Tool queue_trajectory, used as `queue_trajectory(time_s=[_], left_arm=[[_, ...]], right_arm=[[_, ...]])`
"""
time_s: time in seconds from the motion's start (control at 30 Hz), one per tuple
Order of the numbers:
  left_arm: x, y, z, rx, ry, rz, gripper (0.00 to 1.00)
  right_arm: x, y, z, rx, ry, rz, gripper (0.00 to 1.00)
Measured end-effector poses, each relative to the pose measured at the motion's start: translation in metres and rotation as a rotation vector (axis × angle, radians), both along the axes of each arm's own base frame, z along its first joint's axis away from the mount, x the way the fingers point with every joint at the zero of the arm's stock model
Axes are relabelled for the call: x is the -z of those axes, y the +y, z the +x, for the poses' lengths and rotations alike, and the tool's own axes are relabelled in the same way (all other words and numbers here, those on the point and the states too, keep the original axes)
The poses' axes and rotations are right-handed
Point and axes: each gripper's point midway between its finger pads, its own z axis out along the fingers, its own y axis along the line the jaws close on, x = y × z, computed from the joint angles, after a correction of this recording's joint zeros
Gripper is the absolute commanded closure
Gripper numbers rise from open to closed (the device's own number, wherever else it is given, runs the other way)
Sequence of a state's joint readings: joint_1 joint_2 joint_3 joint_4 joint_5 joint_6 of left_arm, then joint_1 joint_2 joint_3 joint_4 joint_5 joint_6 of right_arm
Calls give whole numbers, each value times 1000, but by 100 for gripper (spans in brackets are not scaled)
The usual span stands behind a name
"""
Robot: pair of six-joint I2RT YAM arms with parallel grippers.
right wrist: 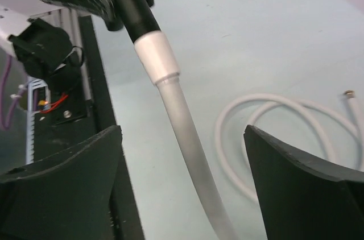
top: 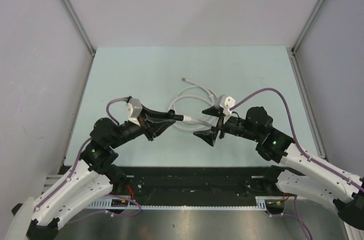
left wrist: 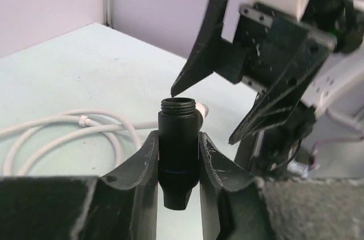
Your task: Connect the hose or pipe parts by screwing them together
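My left gripper (top: 170,118) is shut on a black threaded fitting (left wrist: 178,143), held upright between its fingers above the table. A white collar (right wrist: 159,58) joins that fitting to the white hose (right wrist: 187,143). The hose runs down between the fingers of my right gripper (top: 209,123), which stands wide open and touches nothing. In the left wrist view the right gripper's black fingers (left wrist: 207,46) hang just beyond the fitting's threaded top. The rest of the hose lies in loose loops (top: 185,103) on the table, ending in a small silvery fitting (top: 183,79).
The pale green table (top: 125,75) is walled on the left, right and back. Purple cables (top: 267,93) arch over both wrists. A black rail (top: 187,178) and the arm bases run along the near edge.
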State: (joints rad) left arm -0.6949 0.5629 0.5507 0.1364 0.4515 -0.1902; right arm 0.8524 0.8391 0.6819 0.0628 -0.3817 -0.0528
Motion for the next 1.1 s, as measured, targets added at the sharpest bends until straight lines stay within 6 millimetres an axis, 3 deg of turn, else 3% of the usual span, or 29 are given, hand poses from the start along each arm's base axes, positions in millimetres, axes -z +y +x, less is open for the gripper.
queue_trajectory(time_s=[0.17, 0.33, 0.43, 0.47, 0.6, 0.67, 0.83, 0.93, 0.97, 1.1], left_arm=[[-10, 13, 4, -103, 214, -137, 100], [2, 12, 7, -159, 500, -173, 100], [11, 10, 6, -173, 643, -188, 100], [15, 10, 4, -178, 692, -195, 100], [22, 8, -2, -179, 837, -222, 100], [23, 8, -4, -175, 886, -235, 100], [25, 5, -9, -162, 970, -255, 100], [31, 3, -11, -161, 1015, -243, 100], [32, 3, -10, -164, 1021, -240, 100], [38, 2, -9, -171, 1028, -218, 100]], right_arm=[[-10, -1, -2, 76, -101, 9, 0], [-19, 9, -11, 130, -317, -35, 0], [-22, 13, -11, 147, -429, -73, 6], [-22, 15, -10, 151, -464, -87, 9], [-13, 26, -7, 153, -572, -168, 38], [-4, 32, -6, 145, -607, -211, 42], [11, 44, -6, 129, -657, -273, 67], [12, 47, -3, 146, -673, -279, 85], [13, 48, -3, 147, -674, -283, 96], [18, 49, -2, 149, -656, -286, 100]])
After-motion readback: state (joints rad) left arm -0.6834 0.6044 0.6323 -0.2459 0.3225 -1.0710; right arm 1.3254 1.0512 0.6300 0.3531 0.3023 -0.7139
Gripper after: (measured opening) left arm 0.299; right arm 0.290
